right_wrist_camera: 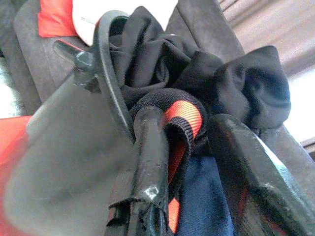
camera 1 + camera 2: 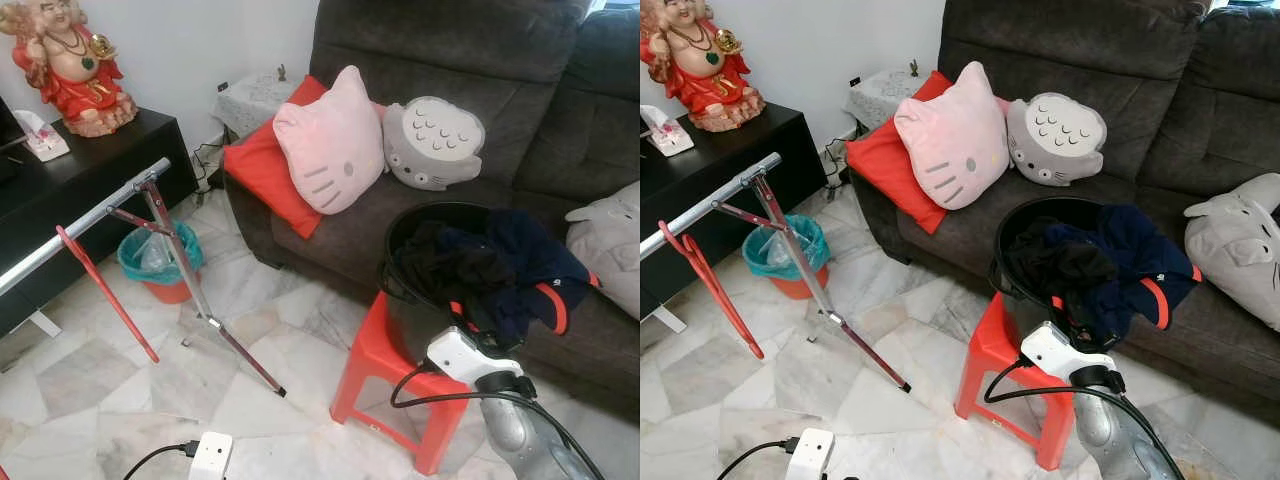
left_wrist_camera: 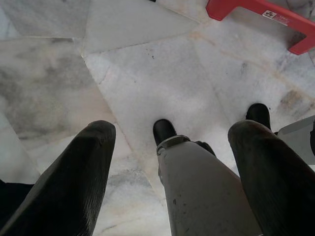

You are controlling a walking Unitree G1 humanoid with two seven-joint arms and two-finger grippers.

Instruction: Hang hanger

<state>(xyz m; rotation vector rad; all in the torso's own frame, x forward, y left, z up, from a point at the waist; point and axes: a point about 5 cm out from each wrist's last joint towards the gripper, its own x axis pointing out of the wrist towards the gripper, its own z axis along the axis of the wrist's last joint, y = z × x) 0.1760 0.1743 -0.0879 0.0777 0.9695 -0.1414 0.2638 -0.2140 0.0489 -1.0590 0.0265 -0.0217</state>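
A red hanger [image 2: 105, 290] hangs from the silver rail [image 2: 90, 215] of a drying rack at the left. A black bucket [image 2: 400, 235] stuffed with dark clothes [image 2: 510, 265] stands on a red stool [image 2: 375, 365] in front of the sofa. My right arm [image 2: 465, 355] reaches up to the bucket's near side. In the right wrist view my right gripper [image 1: 197, 162] is open, with a dark garment's orange cuff [image 1: 184, 110] lying between its fingers, right beside the bucket rim. My left gripper [image 3: 172, 128] hangs open over the marble floor, holding nothing.
A dark sofa [image 2: 470, 60] carries a pink cat cushion [image 2: 330, 140], a grey cushion [image 2: 432, 143] and a red cushion [image 2: 262, 165]. A teal-lined bin [image 2: 160, 262] stands under the rack. A black cabinet [image 2: 90, 165] is at the left. A white camera housing sits on my left wrist.
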